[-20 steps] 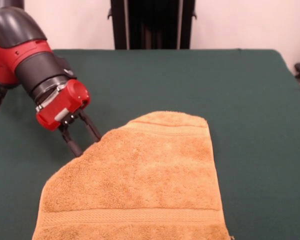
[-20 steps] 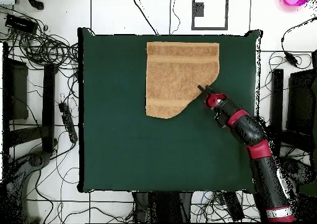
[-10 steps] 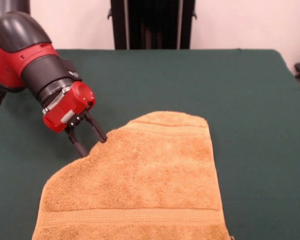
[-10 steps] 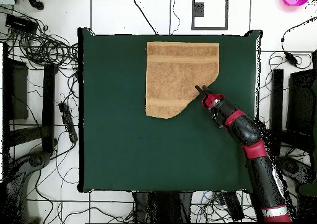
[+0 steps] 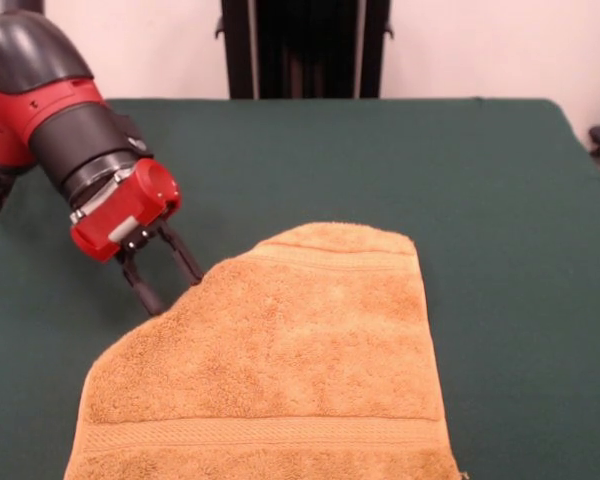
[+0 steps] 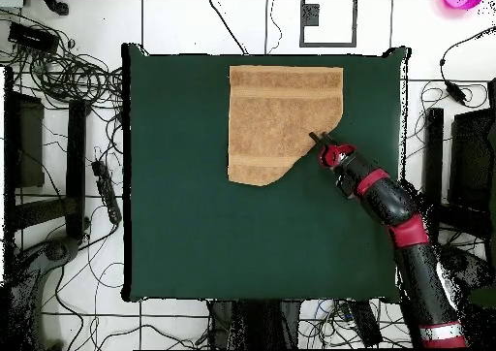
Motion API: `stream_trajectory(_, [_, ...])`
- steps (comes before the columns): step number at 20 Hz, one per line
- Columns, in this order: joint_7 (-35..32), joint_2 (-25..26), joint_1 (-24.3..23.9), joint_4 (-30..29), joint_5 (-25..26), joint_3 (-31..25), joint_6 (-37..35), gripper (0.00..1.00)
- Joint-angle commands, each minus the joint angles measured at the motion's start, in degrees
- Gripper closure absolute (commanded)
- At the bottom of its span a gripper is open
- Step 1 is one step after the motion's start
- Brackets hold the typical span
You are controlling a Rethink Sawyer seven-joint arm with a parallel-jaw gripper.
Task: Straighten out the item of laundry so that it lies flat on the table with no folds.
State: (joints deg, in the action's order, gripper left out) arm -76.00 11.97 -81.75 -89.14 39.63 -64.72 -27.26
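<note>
The towel is lying on the green table, reaching the picture's bottom edge in the front view; in the overhead view it is sitting by the table's top edge, a little right of the middle. One corner is missing from its outline, so that side is running as a slanted, folded edge instead of a square corner, while the rest is lying flat. A woven band is showing near the hem at the bottom of the front view and another near the rounded far end.

The arm is reaching in from the left of the front view, its red head angled down toward the slanted edge. The gripper is standing open, its two dark fingers spread apart with their tips right at the towel's slanted edge; whether they are touching the cloth is not clear. Nothing is sitting between the fingers. In the overhead view the gripper is pointing at the same edge
</note>
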Motion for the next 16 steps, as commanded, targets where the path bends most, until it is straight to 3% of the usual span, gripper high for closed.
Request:
stream_trajectory(1, [4.5,-7.6,7.5,4.5,2.8,8.1,-5.2,0.00])
stream_trajectory(5, [0.5,-13.9,12.1,5.7,1.9,13.0,-8.7,0.00])
stream_trajectory(16, [1.9,-11.3,13.8,7.3,-0.4,14.7,-4.4,0.00])
